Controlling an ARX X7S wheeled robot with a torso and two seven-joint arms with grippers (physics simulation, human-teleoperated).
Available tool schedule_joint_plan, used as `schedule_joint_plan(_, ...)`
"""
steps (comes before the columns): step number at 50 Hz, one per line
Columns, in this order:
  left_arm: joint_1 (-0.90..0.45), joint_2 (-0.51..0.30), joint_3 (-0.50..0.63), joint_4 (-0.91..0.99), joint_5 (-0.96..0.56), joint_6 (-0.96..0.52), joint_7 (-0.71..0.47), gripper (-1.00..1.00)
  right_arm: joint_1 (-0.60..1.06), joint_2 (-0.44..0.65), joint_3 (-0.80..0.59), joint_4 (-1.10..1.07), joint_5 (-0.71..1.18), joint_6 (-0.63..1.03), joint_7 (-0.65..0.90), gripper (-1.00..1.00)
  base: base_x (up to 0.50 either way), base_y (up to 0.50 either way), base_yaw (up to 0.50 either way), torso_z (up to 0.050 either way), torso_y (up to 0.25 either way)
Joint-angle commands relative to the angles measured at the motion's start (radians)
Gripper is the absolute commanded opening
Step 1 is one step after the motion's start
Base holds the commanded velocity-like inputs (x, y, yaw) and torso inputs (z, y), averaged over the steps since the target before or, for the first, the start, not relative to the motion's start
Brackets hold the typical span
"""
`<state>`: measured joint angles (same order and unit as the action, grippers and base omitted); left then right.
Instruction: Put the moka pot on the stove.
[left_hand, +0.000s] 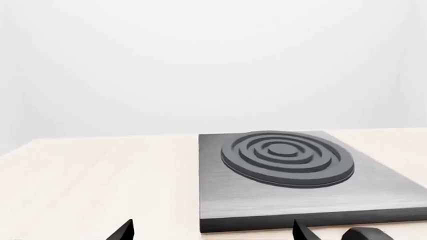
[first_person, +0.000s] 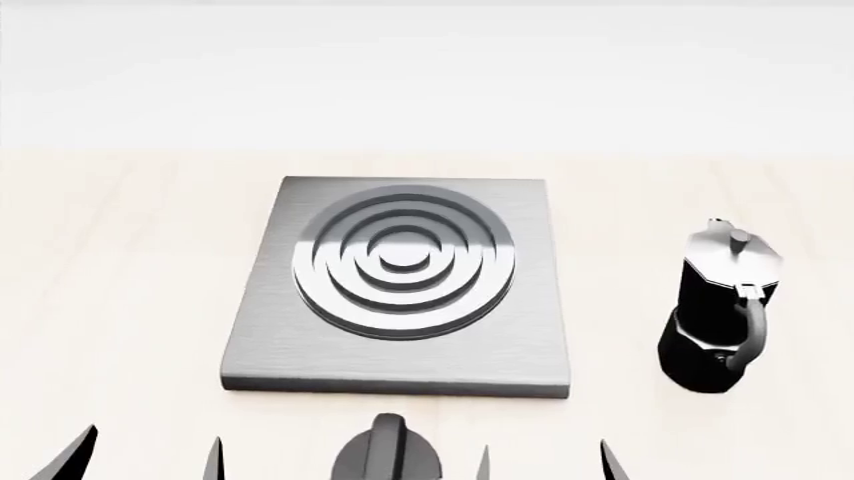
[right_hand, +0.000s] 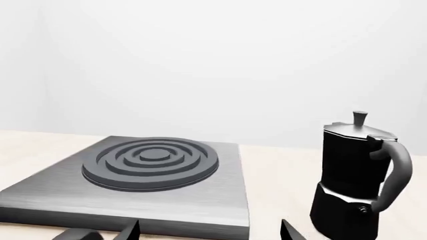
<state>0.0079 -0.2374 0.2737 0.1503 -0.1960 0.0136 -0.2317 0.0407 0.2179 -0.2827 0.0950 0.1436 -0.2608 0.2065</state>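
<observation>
Beside the stove (first_person: 400, 285), on its right and well apart from its edge in the head view, the moka pot (first_person: 721, 305) stands upright on the table (first_person: 120, 260) with its curved handle turned toward the robot; the right gripper (first_person: 543, 462) shows only two spread fingertips, empty, nearer the pot than the left gripper (first_person: 147, 458), whose tips are likewise parted and empty. In the left wrist view only the stove (left_hand: 293, 175) lies ahead and no pot appears. In the right wrist view the moka pot (right_hand: 357, 175) stands just ahead and to one side of the spread right gripper (right_hand: 210, 231), so I judge this arm suits the reach.
</observation>
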Motion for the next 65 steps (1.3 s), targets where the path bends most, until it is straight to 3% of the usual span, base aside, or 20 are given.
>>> schedule_joint_plan(1, 0.001, -0.005, 0.005, -0.001, -0.005, 0.003, -0.004, 1.00, 0.001, 0.004, -0.006, 0.001, 0.005, -0.001, 0.003, 1.00, 0.00, 0.10, 0.00, 0.000, 0.000)
schedule_joint_plan(48, -0.009, -0.018, 0.020, -0.013, -0.019, -0.004, -0.025, 1.00, -0.001, 0.005, -0.007, -0.008, 0.071, 0.018, 0.027, 1.00, 0.00, 0.05, 0.00, 0.000, 0.000)
schedule_joint_plan(49, 0.031, 0.215, -0.232, 0.001, 0.182, -0.058, 0.249, 1.00, -0.035, -0.207, 0.268, -0.095, -0.113, 0.261, -0.227, 1.00, 0.00, 0.00, 0.00, 0.000, 0.000)
schedule_joint_plan(51, 0.030, 0.206, -0.221, -0.007, 0.182, -0.052, 0.239, 1.00, -0.034, -0.204, 0.247, 0.007, -0.108, 0.048, -0.226, 1.00, 0.00, 0.00, 0.00, 0.000, 0.000)
schedule_joint_plan(65, 0.041, 0.172, -0.193, 0.001, 0.147, -0.045, 0.211, 1.00, 0.071, -0.117, 0.254, -0.067, -0.141, 0.217, -0.151, 1.00, 0.00, 0.00, 0.00, 0.000, 0.000)
